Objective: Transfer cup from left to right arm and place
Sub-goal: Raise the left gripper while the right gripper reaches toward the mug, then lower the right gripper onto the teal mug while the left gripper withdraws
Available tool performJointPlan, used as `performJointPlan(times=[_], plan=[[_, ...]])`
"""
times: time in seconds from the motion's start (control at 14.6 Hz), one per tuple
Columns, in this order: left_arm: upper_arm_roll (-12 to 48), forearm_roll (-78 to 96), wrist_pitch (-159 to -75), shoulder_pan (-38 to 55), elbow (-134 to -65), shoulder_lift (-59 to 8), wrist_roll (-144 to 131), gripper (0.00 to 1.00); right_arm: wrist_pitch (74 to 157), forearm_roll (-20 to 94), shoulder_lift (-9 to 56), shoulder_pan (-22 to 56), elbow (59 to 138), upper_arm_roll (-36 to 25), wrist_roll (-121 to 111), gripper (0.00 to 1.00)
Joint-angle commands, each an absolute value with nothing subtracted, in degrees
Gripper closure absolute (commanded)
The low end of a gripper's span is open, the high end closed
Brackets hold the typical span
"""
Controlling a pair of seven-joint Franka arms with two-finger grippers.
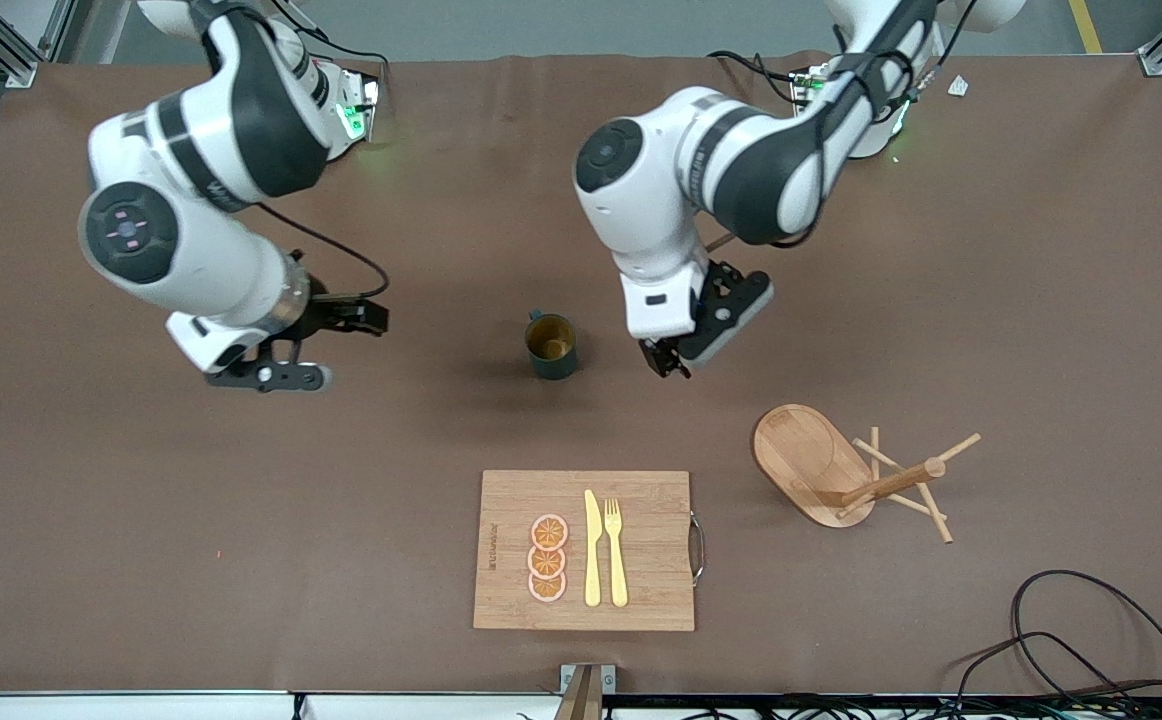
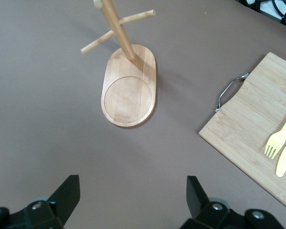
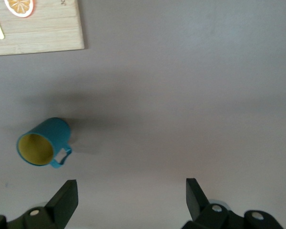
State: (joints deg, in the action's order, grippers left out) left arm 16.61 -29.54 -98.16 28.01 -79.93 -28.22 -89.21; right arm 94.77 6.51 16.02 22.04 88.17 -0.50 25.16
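The cup [image 1: 551, 346] stands upright on the brown table, dark teal outside and mustard yellow inside; nothing holds it. It also shows in the right wrist view as the cup [image 3: 42, 142], off to one side of the jaws. My left gripper [image 1: 668, 362] hangs open high up, off to the side of the cup, toward the left arm's end of the table. In its own view the left gripper [image 2: 133, 195] has only bare table between its fingers. My right gripper [image 1: 276, 377] hovers open and empty over the table toward the right arm's end. The right gripper [image 3: 132, 198] frames bare table too.
A wooden mug tree [image 1: 841, 470] with an oval base [image 2: 128, 86] stands nearer the front camera than the left gripper. A bamboo cutting board [image 1: 641, 590] with orange slices [image 1: 547, 559], a yellow knife [image 1: 592, 548] and a fork [image 1: 616, 550] lies near the front edge. Cables [image 1: 1071, 640] trail at the corner.
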Motion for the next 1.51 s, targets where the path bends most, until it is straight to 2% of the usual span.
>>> performJointPlan(times=[0.0,0.27,0.55,0.82,1.1,1.44], plan=[[17.1,-25.7,-98.3,24.4,-77.9,-27.3,-83.0,0.01,96.8,8.6,14.2,22.9,90.4,-1.1,29.5,0.0],[17.1,-22.4,-98.5,19.4,-75.9,-27.0,-72.2,0.01,99.6,8.7,14.4,27.0,90.4,-1.1,39.6,0.0],[17.1,-15.6,-98.3,13.7,-75.8,-23.6,-64.1,0.0,103.8,8.6,15.6,31.7,90.8,-1.1,49.7,0.0],[17.1,-11.4,-97.7,8.0,-75.9,-19.6,-51.9,0.0,114.4,8.6,16.3,37.3,96.2,-1.1,59.2,0.0],[17.4,-9.5,-94.2,2.4,-76.0,-16.1,-38.9,0.0,120.9,7.7,21.9,42.2,95.7,-1.1,67.7,0.0],[16.4,-6.2,-90.6,-1.6,-76.7,-10.4,-18.7,0.0,125.7,7.6,27.5,43.0,95.5,-1.2,67.9,0.0]])
